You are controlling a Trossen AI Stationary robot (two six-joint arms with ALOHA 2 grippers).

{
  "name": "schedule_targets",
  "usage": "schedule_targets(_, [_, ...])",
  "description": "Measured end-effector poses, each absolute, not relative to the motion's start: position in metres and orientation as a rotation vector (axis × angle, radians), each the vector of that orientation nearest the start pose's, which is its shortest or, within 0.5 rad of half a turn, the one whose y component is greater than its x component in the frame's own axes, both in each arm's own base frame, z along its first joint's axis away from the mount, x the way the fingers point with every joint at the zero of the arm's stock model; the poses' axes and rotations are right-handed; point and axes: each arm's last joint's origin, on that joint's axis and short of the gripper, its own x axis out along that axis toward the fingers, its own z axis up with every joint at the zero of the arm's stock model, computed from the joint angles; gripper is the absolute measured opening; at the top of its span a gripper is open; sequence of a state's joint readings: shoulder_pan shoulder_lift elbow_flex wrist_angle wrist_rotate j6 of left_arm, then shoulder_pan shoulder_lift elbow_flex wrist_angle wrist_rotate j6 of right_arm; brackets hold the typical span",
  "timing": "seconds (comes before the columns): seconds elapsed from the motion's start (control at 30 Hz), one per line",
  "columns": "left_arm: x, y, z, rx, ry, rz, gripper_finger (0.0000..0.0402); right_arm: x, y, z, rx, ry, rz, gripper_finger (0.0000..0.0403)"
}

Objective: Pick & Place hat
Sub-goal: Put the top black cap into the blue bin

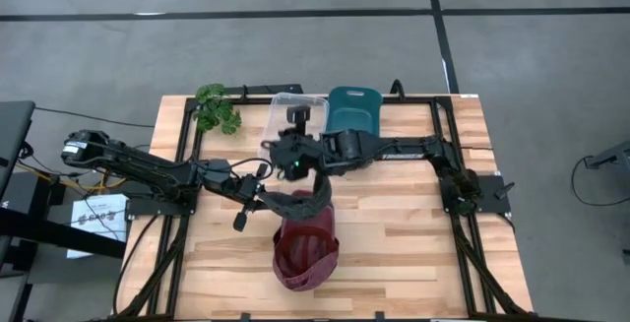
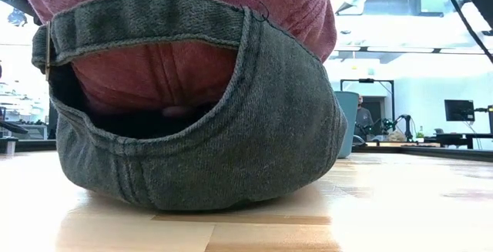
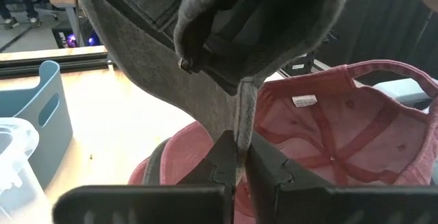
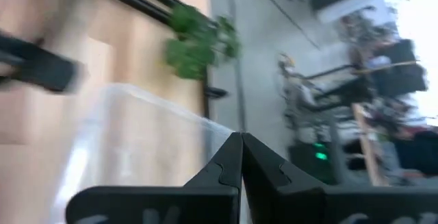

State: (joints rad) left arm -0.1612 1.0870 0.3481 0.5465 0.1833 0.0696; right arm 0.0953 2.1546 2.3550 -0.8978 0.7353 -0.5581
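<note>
The left tool [image 3: 241, 166] is clamped on a grey hat above the red hat [image 1: 305, 251], whose crown sits in another grey hat on the wooden worktop [image 1: 413, 243] near its front edge. The right tool [image 4: 241, 157], fingers pressed together and empty, hangs near the clear container [image 1: 295, 107] at the back. The pick looks done; placing and release appear to remain.

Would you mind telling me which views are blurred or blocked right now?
Right wrist view: motion-smeared, the clear container and plant soft. Low view: the red hat and the grey hat under it fill much of the frame, windows behind glaring. Left wrist view: hat brim blocks the top.
</note>
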Motion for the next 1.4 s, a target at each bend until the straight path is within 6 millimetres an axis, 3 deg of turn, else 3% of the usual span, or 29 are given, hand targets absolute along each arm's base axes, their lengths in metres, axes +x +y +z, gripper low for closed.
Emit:
schedule_targets(0.27, [0.209, -0.041, 0.198, 0.061, 0.182, -0.357, 0.0015, 0.459, -0.027, 0.389, -0.891, 0.839, -0.564, 0.0])
schedule_targets(0.37, [0.209, -0.043, 0.198, 0.064, 0.181, -0.374, 0.0015, 0.441, -0.044, 0.413, -0.868, 0.824, -0.675, 0.0])
schedule_targets(0.53, [0.208, -0.044, 0.198, 0.063, 0.179, -0.421, 0.0015, 0.39, -0.061, 0.464, -0.654, 0.684, -0.745, 0.0])
schedule_targets(0.77, [0.208, -0.044, 0.198, 0.064, 0.178, -0.422, 0.0015, 0.313, -0.077, 0.504, -0.241, 0.562, -0.482, 0.0])
schedule_targets(0.9, [0.208, -0.044, 0.198, 0.067, 0.177, -0.422, 0.0015, 0.29, -0.073, 0.511, -0.103, 0.552, -0.221, 0.0])
schedule_targets(1.07, [0.208, -0.044, 0.199, 0.067, 0.175, -0.423, 0.0015, 0.299, -0.045, 0.506, -0.092, 0.563, 0.079, 0.0])
schedule_targets(1.4, [0.208, -0.044, 0.199, 0.067, 0.174, -0.422, 0.0015, 0.351, 0.016, 0.458, -0.243, 0.733, 0.328, 0.0017])
